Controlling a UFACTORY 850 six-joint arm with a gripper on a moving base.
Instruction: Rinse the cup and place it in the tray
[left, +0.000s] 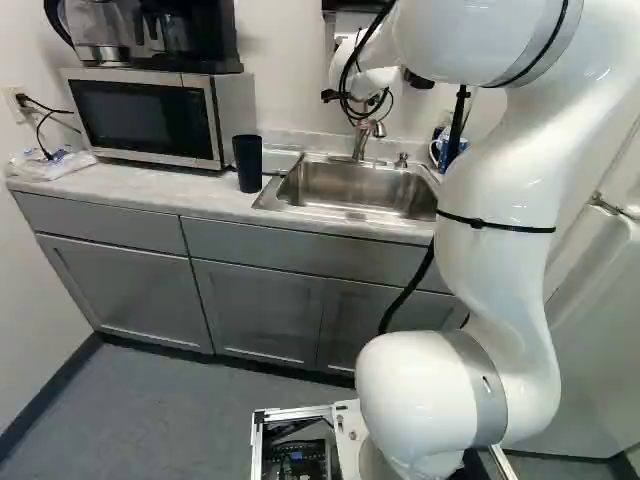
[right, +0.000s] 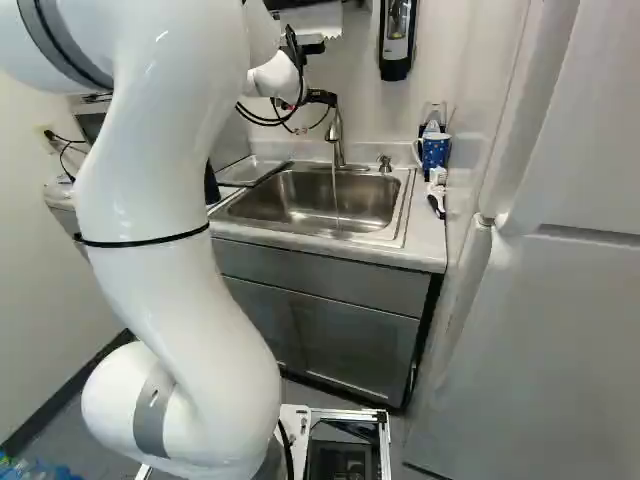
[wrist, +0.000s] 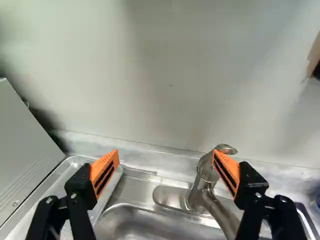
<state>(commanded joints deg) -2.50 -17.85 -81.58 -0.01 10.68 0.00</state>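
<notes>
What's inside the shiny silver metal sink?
A thin stream, likely water, falls into the sink below the curved silver metal faucet. The tall black cup isn't inside. The front rim hides the near inner wall.

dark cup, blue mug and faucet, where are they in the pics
Dark cup (left: 248, 165), left base view, on its outer side
Blue mug (right: 436, 152), right base view, on its spotted body
Faucet (wrist: 204, 176), wrist view, on its upright body

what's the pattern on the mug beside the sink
The mug is blue with white spots, clearest in the right base view.
</notes>
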